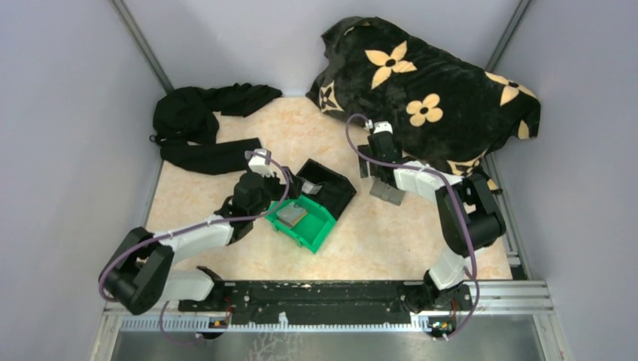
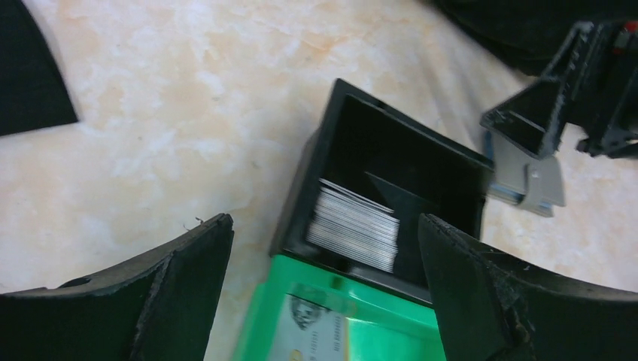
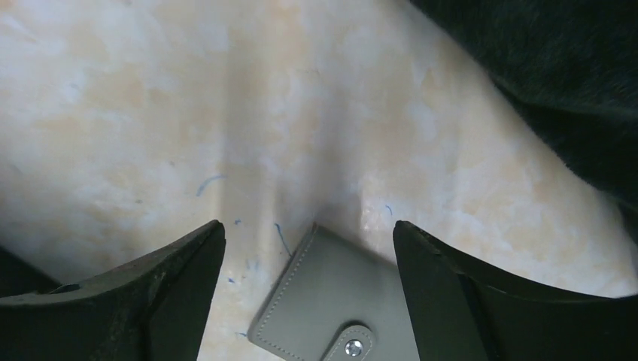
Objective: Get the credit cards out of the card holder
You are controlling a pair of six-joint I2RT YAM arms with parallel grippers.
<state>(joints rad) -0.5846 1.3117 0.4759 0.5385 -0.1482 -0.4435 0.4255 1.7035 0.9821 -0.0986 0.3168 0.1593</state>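
Over on the left, the left pincer (image 2: 325, 226) hangs with its fingers apart above the green bin (image 1: 316, 237), which has a card (image 2: 312, 327) lying in it. At its 1 o'clock sits the black bin (image 1: 342, 192) with a silvery stack of cards (image 2: 353, 222). A careless drop there could knock either bin. Further right, the card holder (image 3: 331, 301) lies flat on the table (image 1: 361, 241), its snap (image 3: 352, 347) apparently fastened, with the right pincer (image 3: 308, 226) spread wide above it. I'd worry the fingers skid off that thin edge and shove it, or snag the blanket (image 1: 436, 83) at 1 o'clock. Whether any cards are inside, I cannot tell.
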